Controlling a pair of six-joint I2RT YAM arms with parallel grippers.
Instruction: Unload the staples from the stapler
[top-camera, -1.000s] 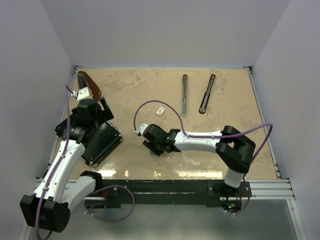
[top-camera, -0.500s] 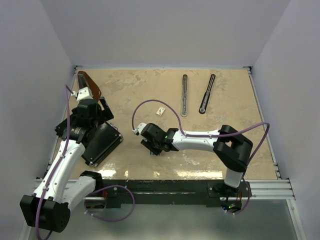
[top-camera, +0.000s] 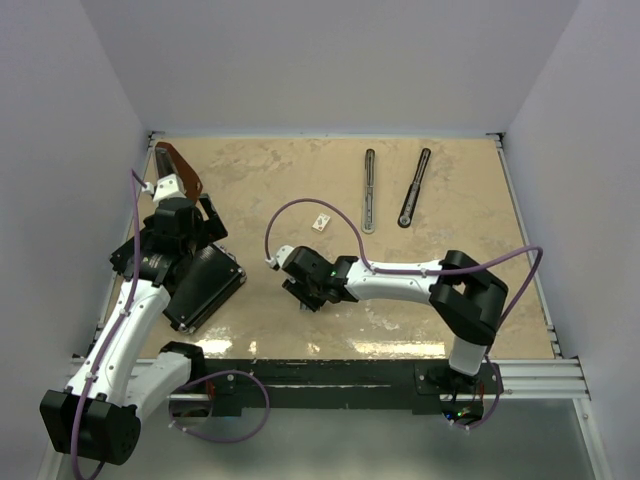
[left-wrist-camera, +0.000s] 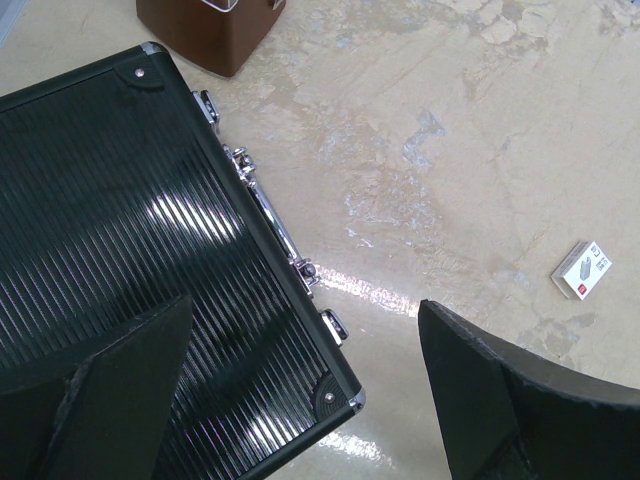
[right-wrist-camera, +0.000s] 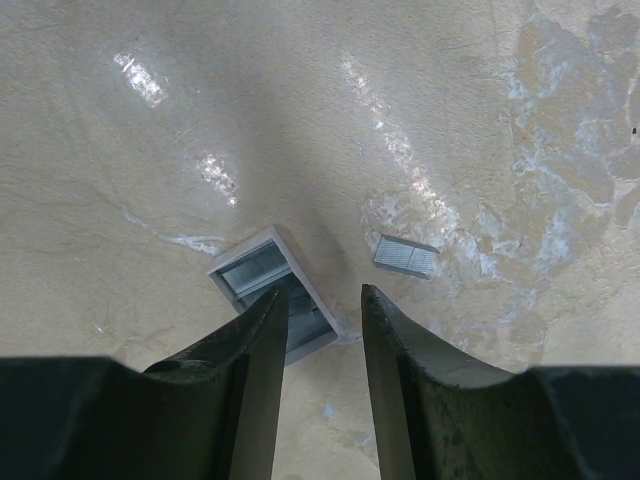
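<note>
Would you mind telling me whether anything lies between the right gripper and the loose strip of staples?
Nothing visible does. The staples lie on the table just beyond one fingertip of the right gripper; the small open box sits partly under the other finger, aside.

black case (left-wrist-camera: 130, 210) lies near brown wedge (left-wrist-camera: 205, 30).

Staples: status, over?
Left gripper wide open above black case. Right gripper part open over small open box, holding nothing. One staple strip loose beside it; stapler in two pieces, far side. Nothing blocking.
</note>
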